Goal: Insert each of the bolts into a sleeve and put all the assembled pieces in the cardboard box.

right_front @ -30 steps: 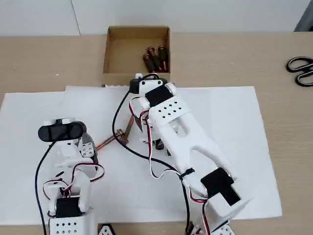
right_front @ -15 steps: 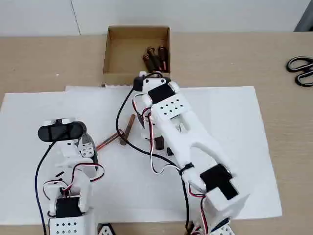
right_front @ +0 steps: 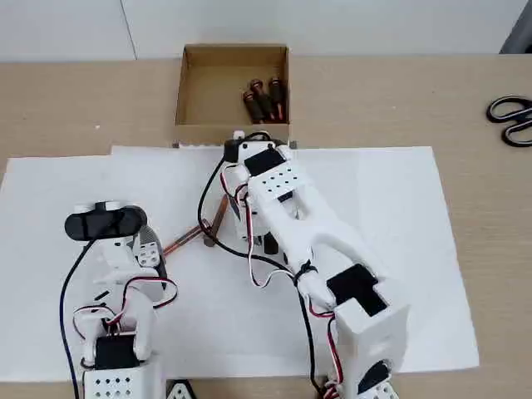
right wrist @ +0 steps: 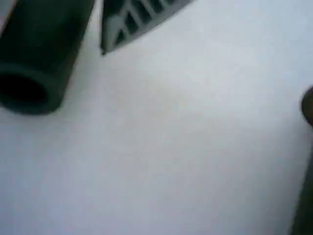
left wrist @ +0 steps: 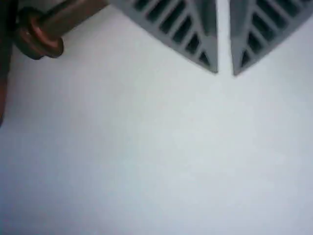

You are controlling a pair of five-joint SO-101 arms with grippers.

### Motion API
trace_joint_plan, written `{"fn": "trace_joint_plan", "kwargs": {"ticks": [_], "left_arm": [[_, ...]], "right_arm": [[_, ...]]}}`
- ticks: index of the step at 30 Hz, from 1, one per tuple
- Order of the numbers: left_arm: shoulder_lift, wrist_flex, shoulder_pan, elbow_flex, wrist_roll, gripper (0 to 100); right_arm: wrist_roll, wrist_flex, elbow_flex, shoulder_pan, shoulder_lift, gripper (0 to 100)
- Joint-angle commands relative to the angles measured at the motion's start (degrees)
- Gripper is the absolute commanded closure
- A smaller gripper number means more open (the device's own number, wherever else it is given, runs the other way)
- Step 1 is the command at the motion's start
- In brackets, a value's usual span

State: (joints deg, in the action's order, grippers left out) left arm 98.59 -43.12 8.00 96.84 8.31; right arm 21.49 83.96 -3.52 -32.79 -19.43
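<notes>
A: Wooden table, white paper sheet across it. We log three assembled pieces already in the cardboard box.
B: Left gripper?
A: Nearly closed; we judge it holds nothing, the bolt beside it on the sheet. Right gripper: we cannot tell. Dark sleeve lies just beside it, bore open.
B: Risks?
A: Our worry for later, once the bolt is held: sleeve meets bolt off-axis and jams, or the push twists the bolt from a thin hold. Brown rod near the head could get knocked.
</notes>
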Motion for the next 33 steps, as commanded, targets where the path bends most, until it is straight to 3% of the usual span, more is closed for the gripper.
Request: {"fn": "trace_joint_plan", "kwargs": {"ticks": [1, 11, 17, 21, 29, 33], "left_arm": [[0.53, -0.26, 0.18, -0.22, 0.00, 99], [0.53, -0.26, 0.18, -0.22, 0.00, 99], [0.53, -0.26, 0.18, -0.22, 0.00, 99], [0.53, -0.26, 0.18, -0.22, 0.00, 99], [0.53, -0.26, 0.18, -0.22, -0.09, 99], [0.53, -0.26, 0.09, -0.22, -0.18, 99]], "right_arm": [[0.35, -0.40, -0.26, 0.31, -0.40, 82.6], [0.44, -0.40, -0.26, 0.48, -4.26, 82.8], [0.35, -0.40, -0.26, 0.48, -4.44, 99.8], [0.35, -0.40, -0.79, 0.48, -4.35, 99.7], [-0.26, 8.57, -17.58, -0.75, -1.89, 99.7], [-5.19, 11.91, -21.80, -1.01, 1.36, 99.7]]}}
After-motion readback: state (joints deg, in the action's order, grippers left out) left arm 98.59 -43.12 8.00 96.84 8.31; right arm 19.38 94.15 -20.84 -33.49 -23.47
